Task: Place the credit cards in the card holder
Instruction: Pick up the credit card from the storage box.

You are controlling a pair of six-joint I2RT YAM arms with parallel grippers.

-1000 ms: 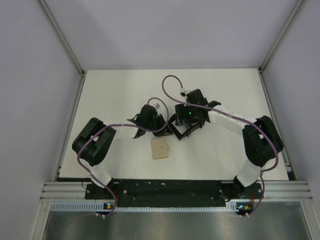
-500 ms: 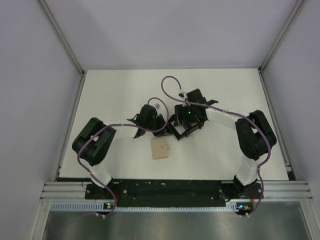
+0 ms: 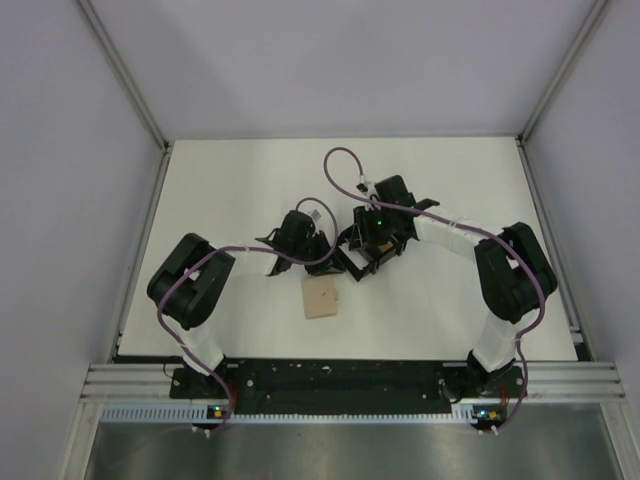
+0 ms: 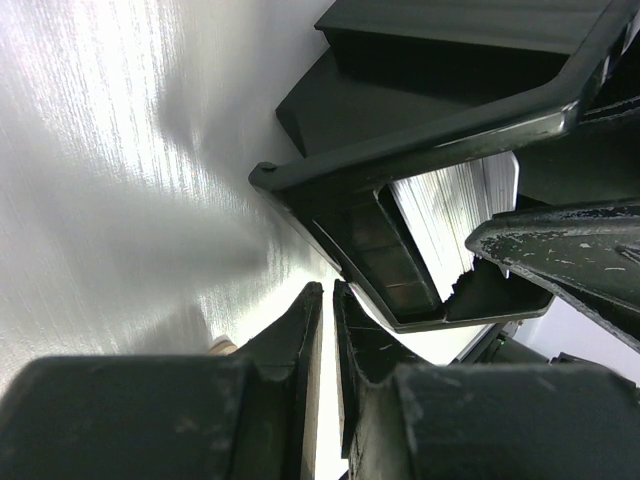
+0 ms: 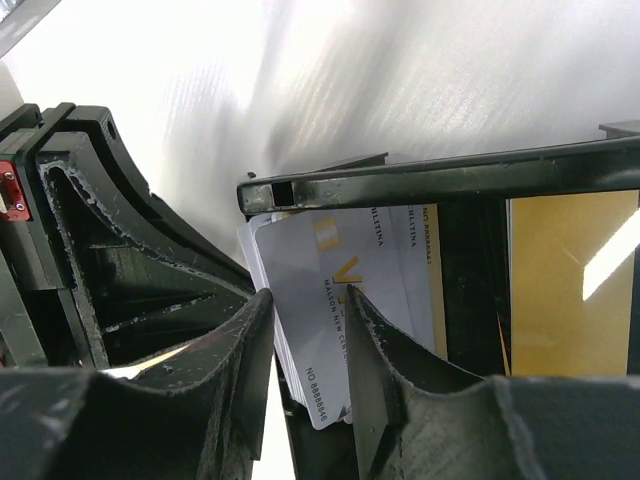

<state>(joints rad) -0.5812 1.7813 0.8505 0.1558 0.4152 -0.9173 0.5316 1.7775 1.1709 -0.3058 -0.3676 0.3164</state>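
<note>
The credit cards (image 5: pixel 322 250) stand as a leaning stack in a black tray (image 5: pixel 440 181); the front one is pale with gold print. My right gripper (image 5: pixel 308 292) reaches into the tray with a finger on each side of the stack, closed in on the front cards. A yellow-orange card (image 5: pixel 570 285) lies in the neighbouring compartment. The tan card holder (image 3: pixel 321 298) lies flat on the table, in front of the tray (image 3: pixel 347 263). My left gripper (image 4: pixel 328 288) sits just short of the tray's corner (image 4: pixel 420 150), its jaws almost together with nothing between them.
Both arms meet over the middle of the white table (image 3: pixel 450 180). Grey walls and metal rails (image 3: pixel 140 110) close in the sides. The arm bases stand on the black bar (image 3: pixel 340 378) at the near edge.
My right gripper's jaws have narrowed around the cards, and its elbow has shifted a little left. The left arm, tray and card holder have stayed put.
</note>
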